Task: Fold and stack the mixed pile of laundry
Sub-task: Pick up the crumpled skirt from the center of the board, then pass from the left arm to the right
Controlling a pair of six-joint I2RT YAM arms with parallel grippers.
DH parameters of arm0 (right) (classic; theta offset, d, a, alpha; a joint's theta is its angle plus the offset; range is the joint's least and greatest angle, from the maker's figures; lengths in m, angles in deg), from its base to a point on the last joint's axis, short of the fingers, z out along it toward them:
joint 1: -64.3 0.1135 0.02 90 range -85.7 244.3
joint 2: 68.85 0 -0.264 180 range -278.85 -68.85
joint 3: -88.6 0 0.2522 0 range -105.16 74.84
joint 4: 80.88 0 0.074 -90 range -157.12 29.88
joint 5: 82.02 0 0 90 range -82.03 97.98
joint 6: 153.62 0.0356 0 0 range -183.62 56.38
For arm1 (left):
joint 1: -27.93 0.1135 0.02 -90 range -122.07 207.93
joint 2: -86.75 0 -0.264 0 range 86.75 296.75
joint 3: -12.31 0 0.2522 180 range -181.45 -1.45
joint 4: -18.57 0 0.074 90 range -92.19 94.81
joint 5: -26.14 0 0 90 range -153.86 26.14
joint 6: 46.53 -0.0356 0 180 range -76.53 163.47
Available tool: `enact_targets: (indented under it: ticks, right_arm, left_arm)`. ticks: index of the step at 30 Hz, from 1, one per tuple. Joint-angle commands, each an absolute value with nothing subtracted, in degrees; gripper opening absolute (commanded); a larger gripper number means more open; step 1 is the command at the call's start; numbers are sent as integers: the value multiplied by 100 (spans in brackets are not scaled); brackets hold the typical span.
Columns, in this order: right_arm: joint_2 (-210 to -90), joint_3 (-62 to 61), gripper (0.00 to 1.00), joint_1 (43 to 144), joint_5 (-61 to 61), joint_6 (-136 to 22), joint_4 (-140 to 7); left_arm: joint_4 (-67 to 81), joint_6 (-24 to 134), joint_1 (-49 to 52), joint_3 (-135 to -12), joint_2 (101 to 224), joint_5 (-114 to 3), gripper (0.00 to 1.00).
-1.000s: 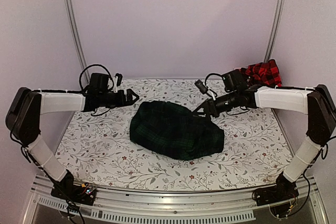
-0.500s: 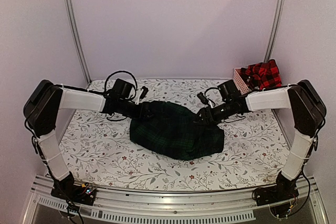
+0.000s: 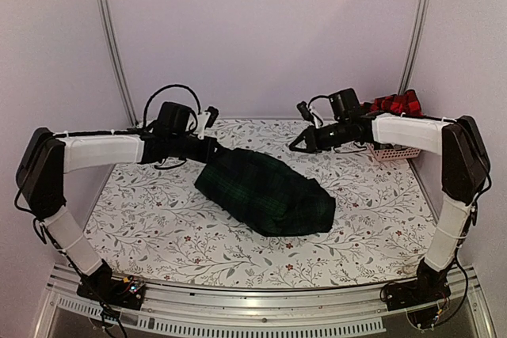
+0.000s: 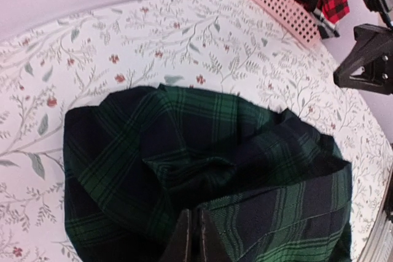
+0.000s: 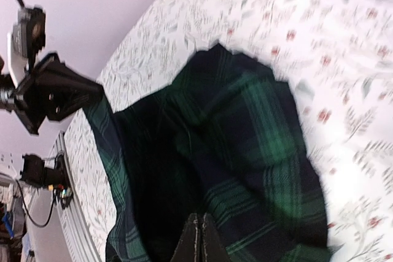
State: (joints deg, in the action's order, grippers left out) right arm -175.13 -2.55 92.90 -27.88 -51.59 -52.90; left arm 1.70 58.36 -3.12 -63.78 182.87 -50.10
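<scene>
My right gripper (image 3: 295, 146) has risen off the green tartan piece (image 3: 265, 191), closed and empty — my left gripper (image 3: 215, 150) clamps its edge.

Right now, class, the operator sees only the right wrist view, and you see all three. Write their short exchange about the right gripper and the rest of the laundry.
Operator: Is my right gripper holding the tartan garment?
Observer: No. The left wrist view shows it shut, apart from the garment, with nothing between its fingers.
Operator: Is there any other laundry around?
Observer: Yes, a red checked shirt sits in the pink basket at the far right.
</scene>
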Motion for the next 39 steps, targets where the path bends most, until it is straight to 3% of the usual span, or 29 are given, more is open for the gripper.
enact_targets:
  ticks: [1, 5, 8, 12, 16, 19, 30, 39]
  right_arm:
    - [-17580, -1858, 0, 8902, -2197, -5293, -5227]
    - [-18076, -3625, 0, 8873, -2413, -5383, -4777]
    - [-18181, -3853, 8, 8873, -2675, -5454, -4748]
    - [-17772, -2862, 18, 8873, -2661, -5529, -4946]
    - [-17350, -1539, 40, 8873, -2918, -5592, -5243]
    - [-17219, -488, 52, 8873, -3055, -5546, -5487]
    - [-17244, 564, 62, 9191, -3321, -5415, -5614]
    - [-17226, 931, 78, 9714, -3596, -5190, -5822]
  left_arm:
    - [834, 5577, -70, -7049, 17815, -5550, 0]
    - [814, 5347, 126, -7717, 17650, -5147, 0]
    - [655, 4705, -62, -7692, 17234, -4222, 0]
    - [238, 3864, -875, -6541, 16247, -4451, 0]
    - [380, 3658, -2366, -5266, 15536, -5245, 0]
    - [-202, 3891, -2931, -4947, 15704, -5457, 0]
    - [-171, 4672, -4100, -4689, 17738, -6065, 0]
    - [611, 4467, -4279, -4860, 18156, -5784, 0]
